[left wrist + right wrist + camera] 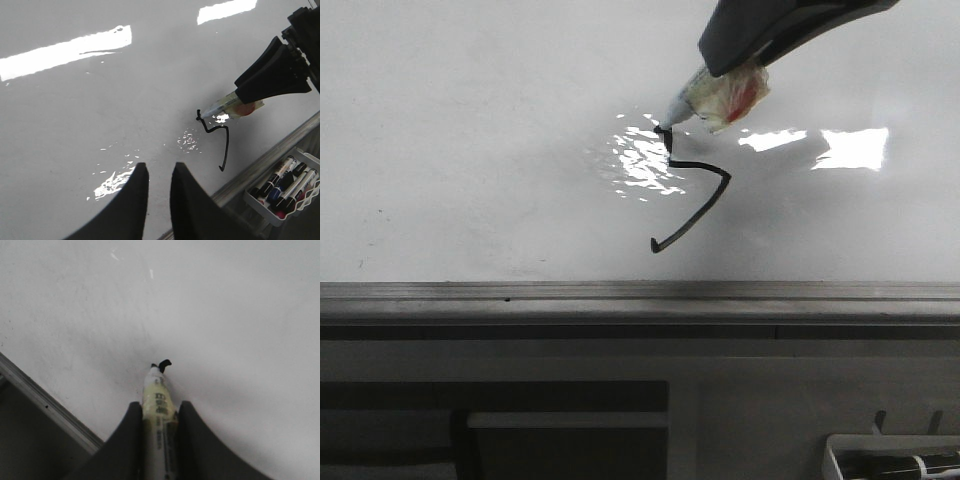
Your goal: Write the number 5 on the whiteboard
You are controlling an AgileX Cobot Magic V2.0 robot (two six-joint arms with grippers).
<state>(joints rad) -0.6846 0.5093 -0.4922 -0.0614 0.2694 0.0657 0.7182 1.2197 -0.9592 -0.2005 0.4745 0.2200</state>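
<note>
Black, the right gripper [159,415] clamps a pale yellow marker [158,402], tilted so its tip touches the glossy whiteboard [470,130] at the top of the thin angular number 5 [695,200], while the left gripper [155,187] hovers empty with jaws slightly apart near the board's grey rail edge.

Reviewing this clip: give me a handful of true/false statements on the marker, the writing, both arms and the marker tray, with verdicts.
1. The right gripper holds a marker with its tip at the board. True.
2. The number 5 already has its top bar drawn. False: only the short upright, the middle stroke and the hooked lower stroke show; the tip sits at the top of the upright.
3. The left gripper holds a marker too. False: nothing is between its jaws, and it hangs over the whiteboard.
4. A small tray of spare markers sits beyond the grey rail. True.
5. The strokes are red. False: they are black.
</note>
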